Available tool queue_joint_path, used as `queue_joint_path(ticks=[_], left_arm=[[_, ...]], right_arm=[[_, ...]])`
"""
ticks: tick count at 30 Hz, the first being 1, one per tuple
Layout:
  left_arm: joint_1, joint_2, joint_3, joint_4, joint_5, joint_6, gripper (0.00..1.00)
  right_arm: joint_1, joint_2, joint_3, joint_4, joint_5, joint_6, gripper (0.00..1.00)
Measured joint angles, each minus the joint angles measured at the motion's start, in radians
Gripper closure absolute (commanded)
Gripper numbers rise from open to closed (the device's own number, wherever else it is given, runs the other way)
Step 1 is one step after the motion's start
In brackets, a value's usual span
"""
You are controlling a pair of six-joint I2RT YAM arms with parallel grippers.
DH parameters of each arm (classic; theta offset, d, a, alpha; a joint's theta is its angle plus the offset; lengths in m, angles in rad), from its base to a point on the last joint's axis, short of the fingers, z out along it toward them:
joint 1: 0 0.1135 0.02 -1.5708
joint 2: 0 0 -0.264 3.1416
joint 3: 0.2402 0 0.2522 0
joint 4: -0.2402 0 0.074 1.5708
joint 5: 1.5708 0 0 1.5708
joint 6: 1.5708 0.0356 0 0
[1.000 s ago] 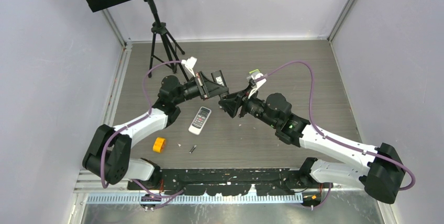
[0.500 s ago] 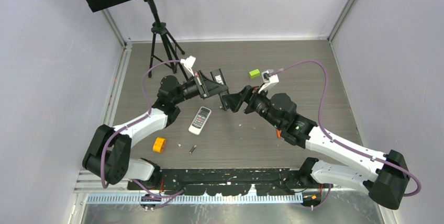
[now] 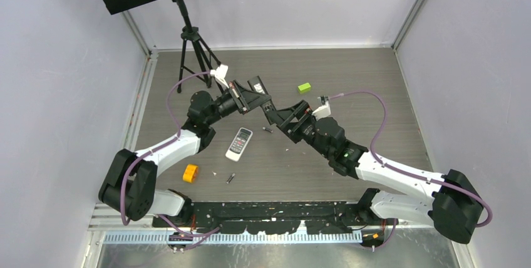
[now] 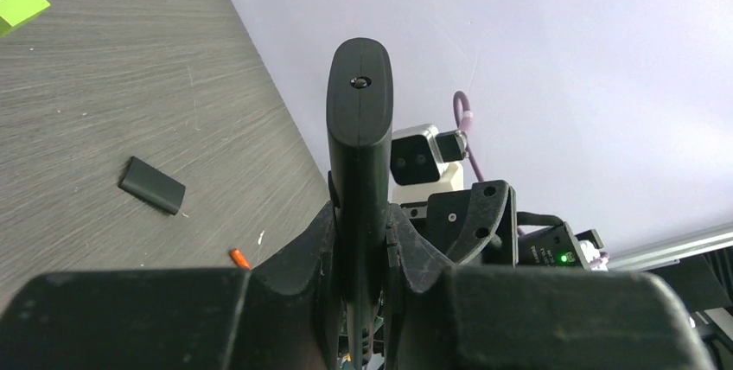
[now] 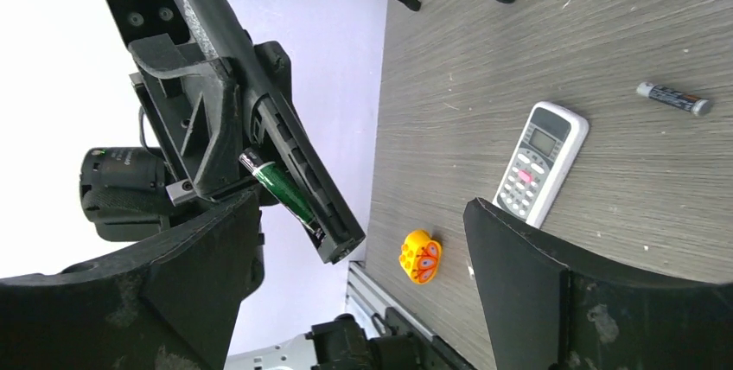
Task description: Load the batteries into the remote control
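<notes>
Partly hidden, the black remote (image 4: 359, 128) sits clamped in left fingers (image 4: 313, 245); right fingers (image 5: 540, 279) gape

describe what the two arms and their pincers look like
The left arm and right arm have white links between bulky black joints, each trailed by a looping purple cable. The left pincer and right pincer are matte black, with a white camera block at each wrist.

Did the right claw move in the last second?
Yes. The right claw turned and dropped slightly.
</notes>
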Motion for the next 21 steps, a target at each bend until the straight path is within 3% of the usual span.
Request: queue_joint_path(ticks=[15, 21], left_arm=[[0.000, 0.000, -0.005, 0.011, -0.026, -0.038, 1.00], [0.000, 0.000, -0.005, 0.019, -0.025, -0.045, 1.00]], right_arm=[[0.000, 0.019, -0.005, 0.153, 0.000, 0.067, 0.07], [-0.004, 0.071, 0.009, 0.161, -0.005, 0.074, 0.15]])
